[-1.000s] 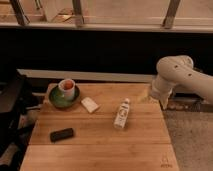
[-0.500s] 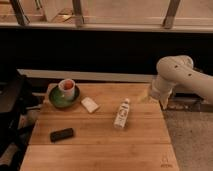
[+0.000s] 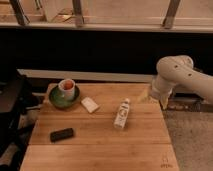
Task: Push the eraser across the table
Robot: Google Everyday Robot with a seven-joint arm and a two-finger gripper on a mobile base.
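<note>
The eraser (image 3: pixel 62 134) is a small black oblong block lying flat near the front left of the light wooden table (image 3: pixel 100 150). The white arm (image 3: pixel 176 75) bends down at the right side of the table. My gripper (image 3: pixel 158 99) hangs at the arm's lower end, by the table's far right edge, well to the right of the eraser and apart from it. It holds nothing that I can see.
A white bottle (image 3: pixel 122 113) lies on its side near the table's middle right. A cream-white flat block (image 3: pixel 90 104) lies left of it. A cup (image 3: pixel 66 88) stands in a green bowl (image 3: pixel 62 98) at the back left. A dark chair (image 3: pixel 10 115) stands at the left.
</note>
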